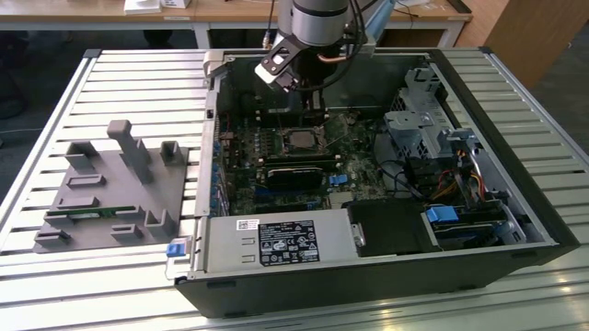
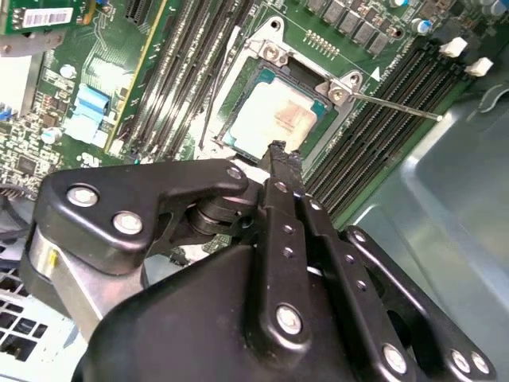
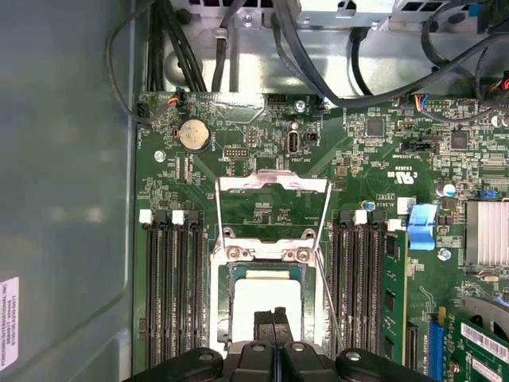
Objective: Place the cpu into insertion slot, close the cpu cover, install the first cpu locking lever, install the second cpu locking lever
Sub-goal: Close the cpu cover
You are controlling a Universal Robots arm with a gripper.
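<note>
The gripper [image 3: 274,320] hangs with its fingers pressed together, holding nothing, right over the cpu [image 3: 253,301]. The cpu lies flat in the insertion slot [image 3: 266,273] on the green board [image 3: 366,163], toward the far side of the open computer case [image 1: 368,279]. The cpu cover [image 3: 274,182] is swung open beyond the slot. A thin locking lever [image 2: 394,106] sticks out free beside the slot.

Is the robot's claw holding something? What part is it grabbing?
Nothing is held. The gripper is shut with nothing between its fingers, and its tips sit over the cpu, which lies flat below them.
</note>
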